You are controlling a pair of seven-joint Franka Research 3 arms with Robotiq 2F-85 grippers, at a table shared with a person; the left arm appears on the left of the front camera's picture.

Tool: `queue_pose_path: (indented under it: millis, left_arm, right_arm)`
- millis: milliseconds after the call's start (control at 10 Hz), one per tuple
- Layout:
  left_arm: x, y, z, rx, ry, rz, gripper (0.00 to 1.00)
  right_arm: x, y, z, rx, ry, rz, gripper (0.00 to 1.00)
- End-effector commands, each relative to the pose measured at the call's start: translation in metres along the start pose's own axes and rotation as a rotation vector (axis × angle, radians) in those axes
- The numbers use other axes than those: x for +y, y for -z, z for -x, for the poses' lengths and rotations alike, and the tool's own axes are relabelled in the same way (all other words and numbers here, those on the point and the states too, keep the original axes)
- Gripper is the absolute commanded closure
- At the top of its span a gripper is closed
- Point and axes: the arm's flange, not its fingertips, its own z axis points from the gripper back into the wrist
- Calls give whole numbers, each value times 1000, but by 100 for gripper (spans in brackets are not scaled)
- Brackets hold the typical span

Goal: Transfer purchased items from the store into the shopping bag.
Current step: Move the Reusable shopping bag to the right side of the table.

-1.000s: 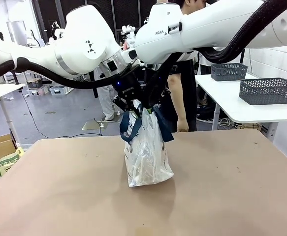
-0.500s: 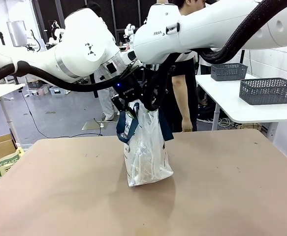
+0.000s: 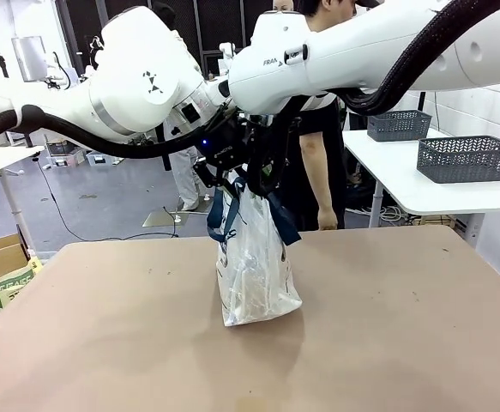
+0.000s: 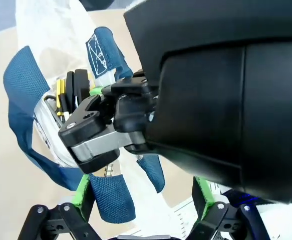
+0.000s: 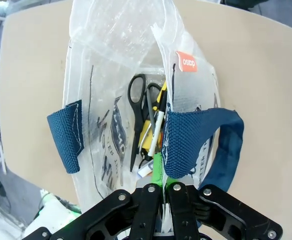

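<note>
The right gripper (image 5: 162, 176) has its fingers pressed together on the rim of the shopping bag (image 5: 110, 70), just beside a navy strap (image 5: 186, 135) that runs off toward 1 o'clock. The left gripper (image 4: 141, 184) holds its green pads wide apart, with a strap end (image 4: 110, 200) unclamped between them. Scissors (image 5: 135, 100) and small items (image 5: 158, 100) lie inside the bag. It stands at the middle of the table (image 3: 104, 343), with a person (image 3: 314, 154) at its 12 o'clock.
</note>
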Motion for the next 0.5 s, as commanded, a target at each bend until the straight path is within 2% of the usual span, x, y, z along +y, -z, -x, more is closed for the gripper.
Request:
queue_pose_path:
  millis: [0, 400]
  left_arm:
    - [11, 13, 8, 27, 1, 31, 0]
    - [8, 26, 6, 47, -72, -20, 0]
  right_arm:
    - [5, 1, -4, 16, 8, -23, 100]
    - [7, 3, -4, 2, 3, -36, 100]
